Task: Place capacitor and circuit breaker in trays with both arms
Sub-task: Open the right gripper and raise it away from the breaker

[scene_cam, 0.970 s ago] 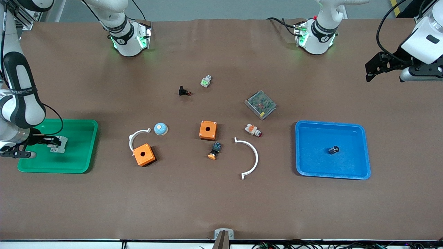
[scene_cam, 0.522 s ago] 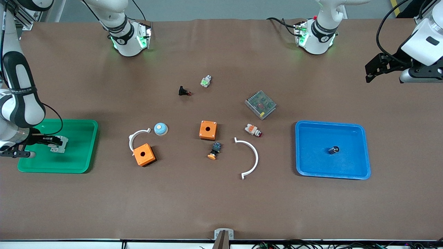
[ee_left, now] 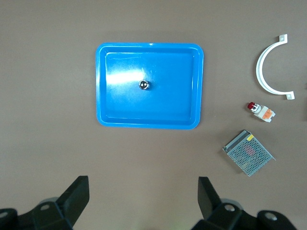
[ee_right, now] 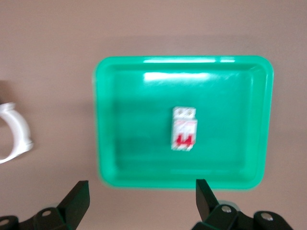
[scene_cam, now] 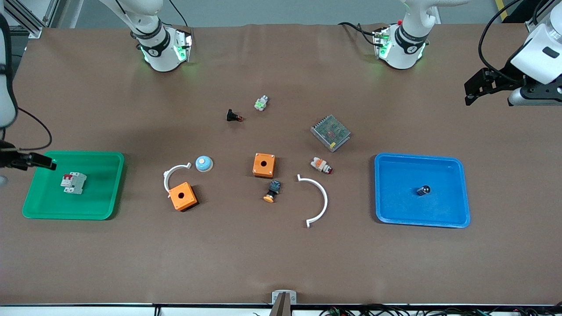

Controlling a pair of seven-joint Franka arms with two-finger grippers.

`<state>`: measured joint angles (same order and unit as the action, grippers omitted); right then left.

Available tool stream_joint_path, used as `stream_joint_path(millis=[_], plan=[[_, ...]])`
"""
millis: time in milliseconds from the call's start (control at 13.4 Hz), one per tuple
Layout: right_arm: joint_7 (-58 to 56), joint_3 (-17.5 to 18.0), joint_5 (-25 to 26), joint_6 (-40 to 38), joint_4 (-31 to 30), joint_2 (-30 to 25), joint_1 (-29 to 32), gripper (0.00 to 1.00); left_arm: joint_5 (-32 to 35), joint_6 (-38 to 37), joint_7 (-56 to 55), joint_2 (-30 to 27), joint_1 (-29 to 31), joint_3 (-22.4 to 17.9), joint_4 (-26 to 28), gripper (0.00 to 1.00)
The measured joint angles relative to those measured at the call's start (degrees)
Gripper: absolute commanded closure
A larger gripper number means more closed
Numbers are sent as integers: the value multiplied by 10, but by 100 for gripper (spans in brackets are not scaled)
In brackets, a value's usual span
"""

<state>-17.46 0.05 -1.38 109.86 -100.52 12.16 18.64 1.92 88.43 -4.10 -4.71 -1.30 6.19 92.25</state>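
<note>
The circuit breaker [scene_cam: 73, 182], white-grey with red levers, lies free in the green tray [scene_cam: 105, 206] at the right arm's end; it also shows in the right wrist view [ee_right: 183, 134] in that tray [ee_right: 115, 143]. My right gripper [scene_cam: 46, 163] is open and empty, raised over the tray's edge; its jaws stand wide apart [ee_right: 142, 196]. The capacitor [scene_cam: 423, 190] lies in the blue tray [scene_cam: 456, 215]; it shows in the left wrist view [ee_left: 144, 85] in that tray [ee_left: 110, 115]. My left gripper [scene_cam: 476, 87] is open and empty [ee_left: 143, 194], high above the table at the left arm's end.
Between the trays lie two orange boxes [scene_cam: 264, 165] [scene_cam: 182, 196], two white arcs [scene_cam: 318, 199] [scene_cam: 172, 172], a metal mesh unit [scene_cam: 330, 132], a blue dome [scene_cam: 203, 163], a black-and-blue button [scene_cam: 272, 191], a white-orange connector [scene_cam: 321, 165], a black push-button [scene_cam: 233, 116] and a green-white part [scene_cam: 261, 103].
My right gripper has let go of the circuit breaker and risen away from it; the breaker now lies free in the green tray. The left arm has hardly moved.
</note>
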Motion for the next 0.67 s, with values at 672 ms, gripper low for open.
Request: stream_joint_path(millis=[672], plan=[[138, 7, 6, -103, -4, -125, -144, 2, 0, -7, 0, 1, 8, -1, 0, 0]])
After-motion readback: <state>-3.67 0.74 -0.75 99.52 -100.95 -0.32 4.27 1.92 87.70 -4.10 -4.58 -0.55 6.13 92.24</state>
